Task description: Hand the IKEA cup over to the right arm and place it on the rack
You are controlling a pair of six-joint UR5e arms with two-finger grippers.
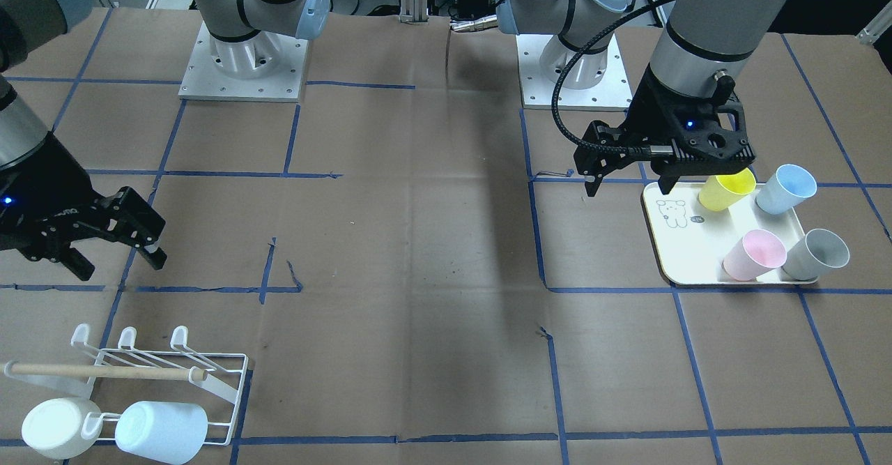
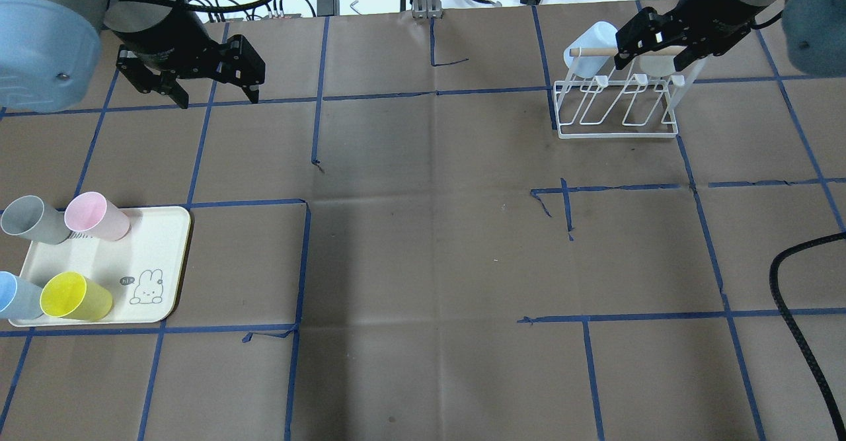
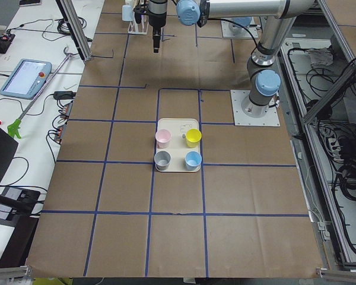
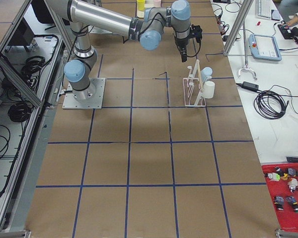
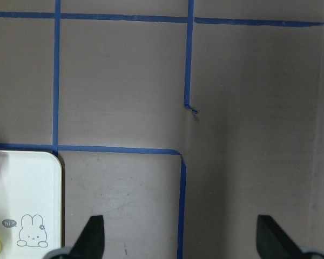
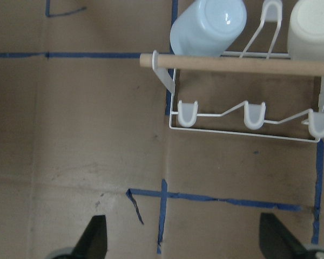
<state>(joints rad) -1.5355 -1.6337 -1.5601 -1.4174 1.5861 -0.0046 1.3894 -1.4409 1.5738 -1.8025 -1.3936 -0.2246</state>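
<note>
Four IKEA cups stand upright, mouths up, on the cream tray (image 1: 670,252) in the table's (image 2: 423,242) left half: yellow cup (image 1: 727,189) and blue cup (image 1: 786,188) on the robot side, pink cup (image 1: 754,254) and grey cup (image 1: 815,254) toward the operators' edge; none is gripped; a bunny drawing (image 2: 147,291) fills the tray's bare end.

Left gripper (image 1: 627,186) is spread wide, nothing between the fingers; it hangs above the table just beside the tray's inner edge, near the yellow cup; from the front it hides that cup's rim; a ribbed black cable (image 1: 564,81) loops off its wrist.

Rack (image 2: 618,114) sits at the operators' edge toward the table's right end; pale blue cup (image 6: 208,27) and white cup (image 6: 311,29) hang on its outer peg row, bottoms away from the robot; the wooden dowel (image 6: 232,63) crosses in front of both.

Right gripper (image 1: 120,264) is also spread and empty, hovering over bare table on the rack's robot side; in the overhead view it covers part of the white cup.
</note>
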